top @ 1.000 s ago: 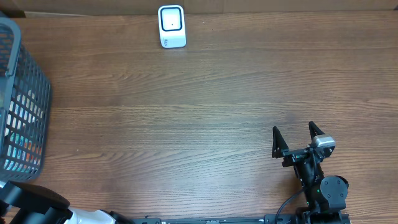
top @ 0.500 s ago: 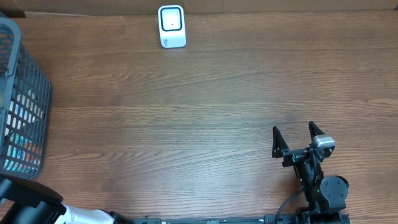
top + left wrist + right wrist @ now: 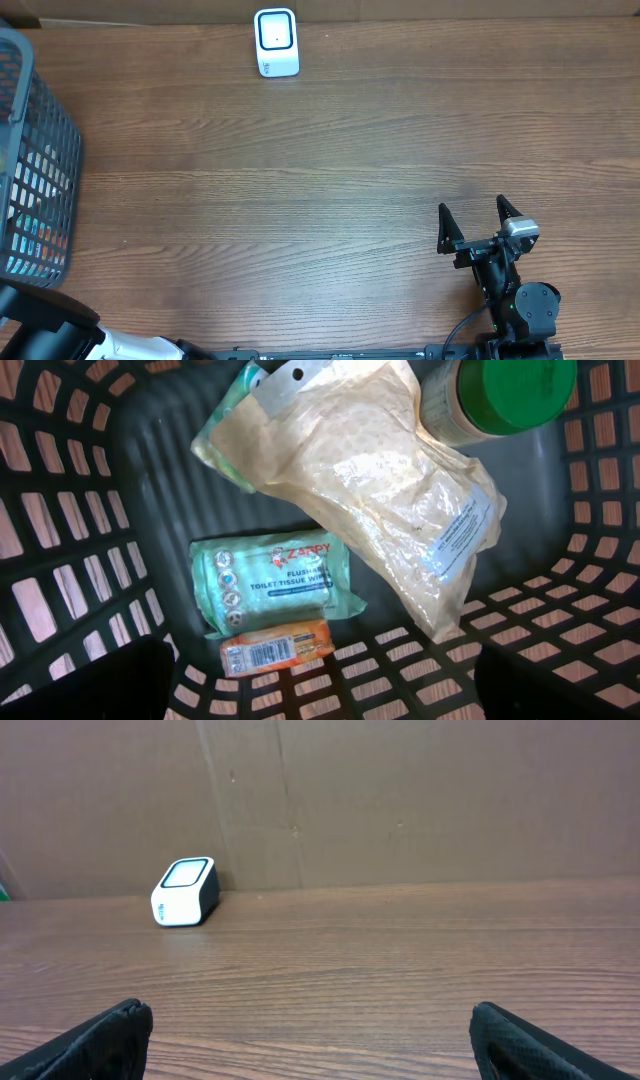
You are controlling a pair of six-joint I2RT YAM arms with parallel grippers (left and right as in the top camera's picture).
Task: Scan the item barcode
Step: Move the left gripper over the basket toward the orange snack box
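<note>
The left wrist view looks down into the dark mesh basket (image 3: 60, 510). Inside lie an orange packet (image 3: 277, 648) with its barcode facing up, a green tissue pack (image 3: 272, 583), a pale plastic bag (image 3: 380, 490) and a green-lidded jar (image 3: 500, 395). My left gripper (image 3: 320, 695) hangs open above them, closest to the orange packet, holding nothing. The white barcode scanner (image 3: 276, 42) stands at the table's far edge. My right gripper (image 3: 472, 215) rests open and empty near the front right, facing the scanner (image 3: 185, 891).
The basket (image 3: 35, 170) stands at the table's left edge, with the left arm's black body (image 3: 45, 325) just in front of it. A brown cardboard wall (image 3: 400, 800) backs the table behind the scanner.
The left arm's body has shifted slightly at the bottom left corner of the overhead view. The right arm and the scanner have stayed still.
</note>
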